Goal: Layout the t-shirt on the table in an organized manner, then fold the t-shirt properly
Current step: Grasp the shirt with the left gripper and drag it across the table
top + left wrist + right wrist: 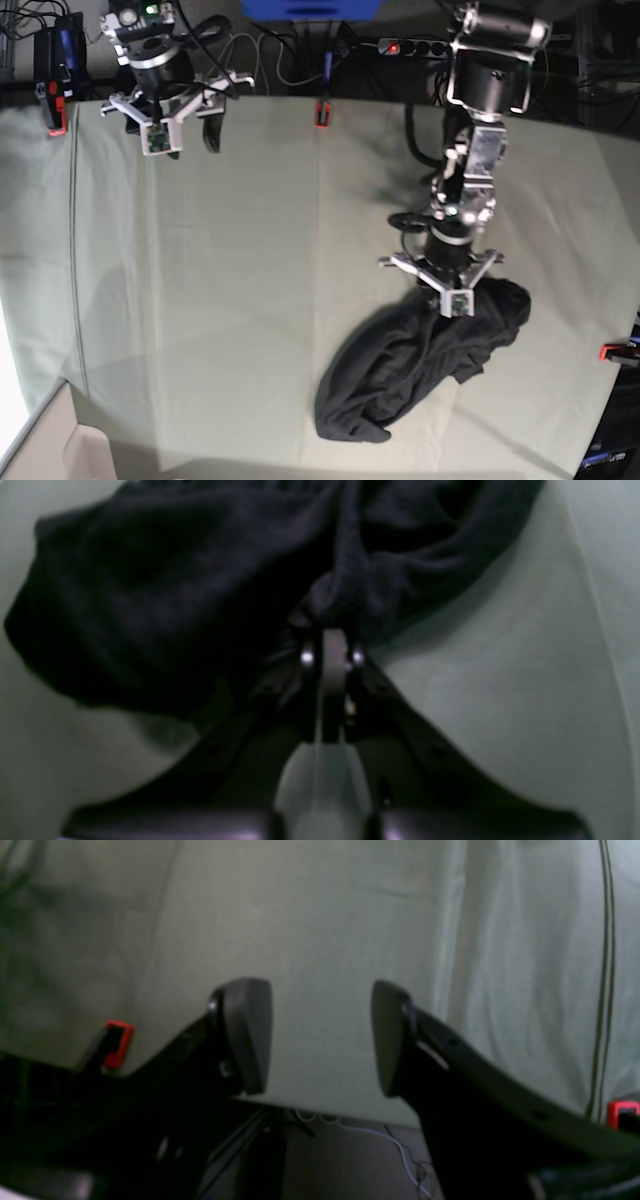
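Note:
The black t-shirt [420, 365] lies crumpled in a heap on the table [220, 280], right of centre towards the front. My left gripper [450, 300] points down at the heap's far edge. In the left wrist view its fingers [322, 680] are pressed together, and my left gripper [332, 640] is shut on a bunched fold of the t-shirt [200, 580]. No graphic shows on the fabric. My right gripper [160, 125] hovers over the far left corner, away from the shirt. In the right wrist view my right gripper [321, 1035] stands open with only the table cloth [320, 915] behind it.
Red clamps sit on the table's edges [322, 113] [55, 110] [615, 352], and two more clamps show in the right wrist view [119, 1042] [622, 1112]. Cables [400, 1150] lie on the floor beyond the edge. A pale box corner [50, 440] is at the front left.

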Controlling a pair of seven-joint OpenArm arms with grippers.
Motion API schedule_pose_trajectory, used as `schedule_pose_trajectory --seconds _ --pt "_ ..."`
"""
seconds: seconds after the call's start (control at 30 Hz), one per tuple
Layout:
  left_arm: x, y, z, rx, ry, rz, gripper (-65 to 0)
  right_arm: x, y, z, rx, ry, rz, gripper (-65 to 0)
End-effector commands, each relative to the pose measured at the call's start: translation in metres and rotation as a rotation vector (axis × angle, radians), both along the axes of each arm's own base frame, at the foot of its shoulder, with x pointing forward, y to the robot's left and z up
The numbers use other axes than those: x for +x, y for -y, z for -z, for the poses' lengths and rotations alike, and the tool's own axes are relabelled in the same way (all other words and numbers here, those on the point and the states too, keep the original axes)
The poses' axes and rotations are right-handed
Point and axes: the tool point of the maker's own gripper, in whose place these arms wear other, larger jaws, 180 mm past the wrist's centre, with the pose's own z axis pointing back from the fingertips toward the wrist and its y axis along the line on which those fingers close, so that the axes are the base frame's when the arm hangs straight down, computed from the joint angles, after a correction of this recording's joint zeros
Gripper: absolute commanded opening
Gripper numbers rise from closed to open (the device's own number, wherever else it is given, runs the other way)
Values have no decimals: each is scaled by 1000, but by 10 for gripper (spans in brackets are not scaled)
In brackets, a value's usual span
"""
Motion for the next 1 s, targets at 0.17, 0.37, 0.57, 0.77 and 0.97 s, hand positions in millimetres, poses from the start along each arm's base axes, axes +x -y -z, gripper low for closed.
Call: schedule_pose_trajectory --seconds 0.17,0.37,0.57,0.77,0.97 --pt "-20 36 -64 -80 185 19 -646 8 1 -7 -1 42 -4 -325" --pt "-72 104 -116 -174 229 169 -646 10 21 -9 -36 47 36 -325" --pt "-121 173 -186 -254 364 417 -646 16 63 -15 -107 71 122 -325" --pt "-135 198 -152 -183 292 506 -645 17 78 -18 -131 78 153 -325" --pt "-161 218 -138 -180 249 612 -525 15 77 -17 -128 71 152 -325"
